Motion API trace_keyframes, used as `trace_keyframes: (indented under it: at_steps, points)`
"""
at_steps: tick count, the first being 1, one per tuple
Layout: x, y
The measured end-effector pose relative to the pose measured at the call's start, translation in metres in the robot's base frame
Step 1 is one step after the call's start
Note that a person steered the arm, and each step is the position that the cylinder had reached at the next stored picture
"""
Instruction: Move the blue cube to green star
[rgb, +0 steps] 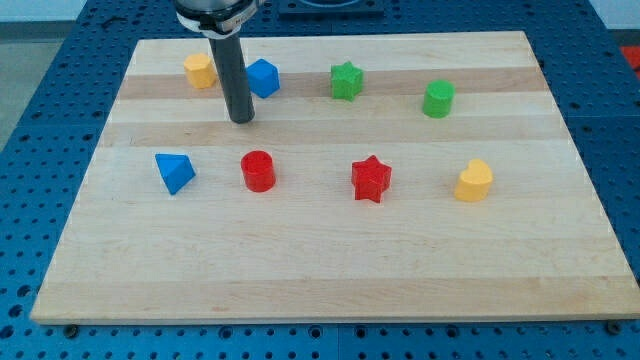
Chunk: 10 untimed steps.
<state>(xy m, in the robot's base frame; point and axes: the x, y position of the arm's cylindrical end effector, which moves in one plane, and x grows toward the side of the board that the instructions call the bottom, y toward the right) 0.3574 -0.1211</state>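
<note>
The blue cube (263, 78) sits near the view's top, left of centre, on the wooden board (330, 270). The green star (346, 81) lies to its right, a short gap apart. My tip (241, 119) rests on the board just below and to the left of the blue cube, close to it but apart. The rod partly hides the space between the blue cube and a yellow block.
A yellow block (200, 71) sits left of the rod. A green cylinder (438, 99) is at the top right. A blue triangular block (175, 172), a red cylinder (258, 171), a red star (371, 179) and a yellow heart (474, 181) line the middle row.
</note>
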Motion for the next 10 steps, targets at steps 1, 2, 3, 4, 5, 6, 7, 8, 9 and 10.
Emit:
trace_keyframes:
  at_steps: [1, 2, 3, 4, 5, 6, 7, 8, 9, 10]
  points:
    - [-0.015, 0.011]
    - [-0.037, 0.033]
    - [-0.037, 0.033]
    - [-0.032, 0.024]
    - [-0.015, 0.0]
    - [-0.016, -0.001]
    - [-0.059, -0.007]
    - [-0.059, -0.007]
    - [-0.067, -0.003]
    - [-0.085, 0.047]
